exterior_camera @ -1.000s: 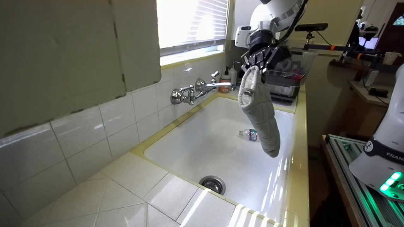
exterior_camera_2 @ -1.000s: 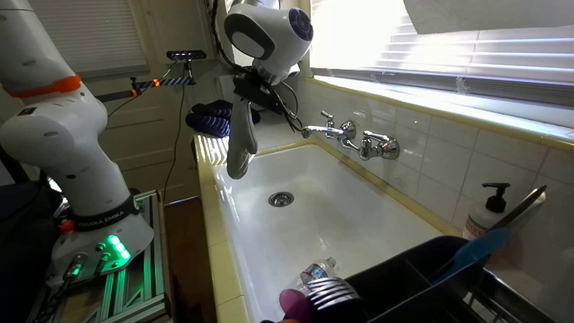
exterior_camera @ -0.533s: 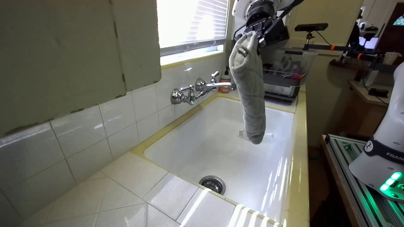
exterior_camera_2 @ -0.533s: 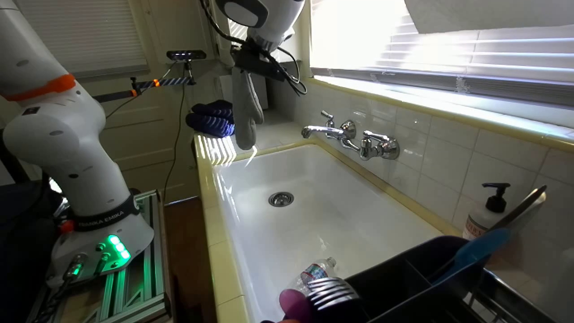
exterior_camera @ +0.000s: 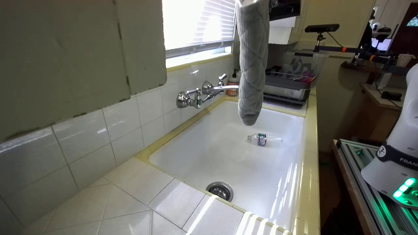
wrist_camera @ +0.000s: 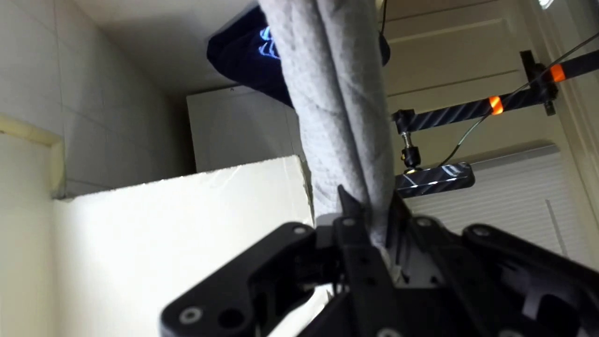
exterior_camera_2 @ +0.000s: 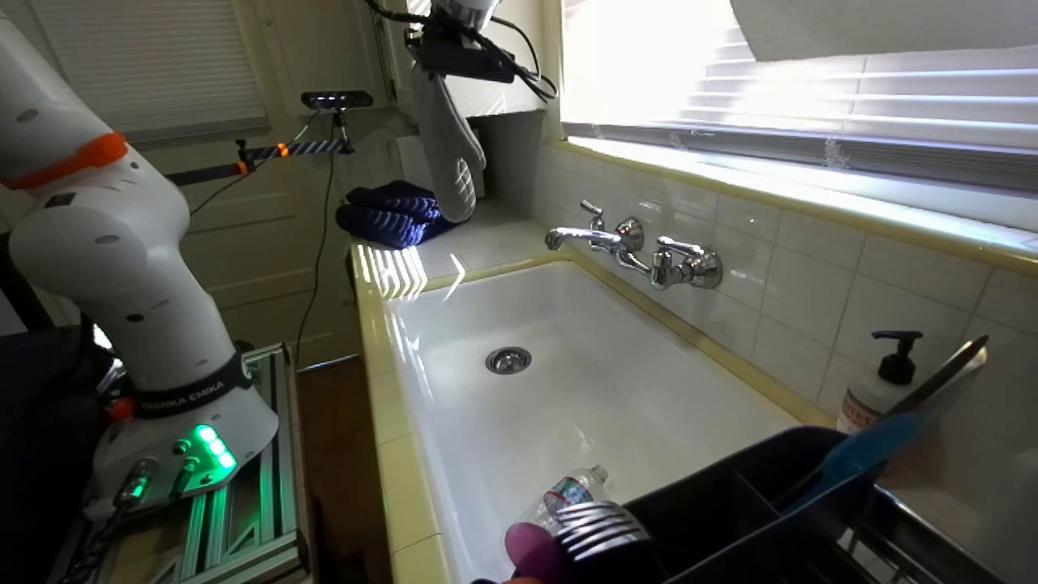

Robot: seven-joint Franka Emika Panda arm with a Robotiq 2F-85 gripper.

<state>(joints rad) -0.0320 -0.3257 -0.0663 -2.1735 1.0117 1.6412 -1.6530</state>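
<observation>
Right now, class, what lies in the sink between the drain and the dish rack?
A plastic bottle, on its side, lies between the drain and the dish rack in an exterior view.

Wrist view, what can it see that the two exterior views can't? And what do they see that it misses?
Only the wrist view clearly shows the black fingers of the gripper pinching the gray mitt.

Only the exterior views show the white sink, its drain, the metal faucet and the plastic bottle lying in the sink.

All of them share the gray mitt itself, though the wrist view cuts off its far end.
</observation>
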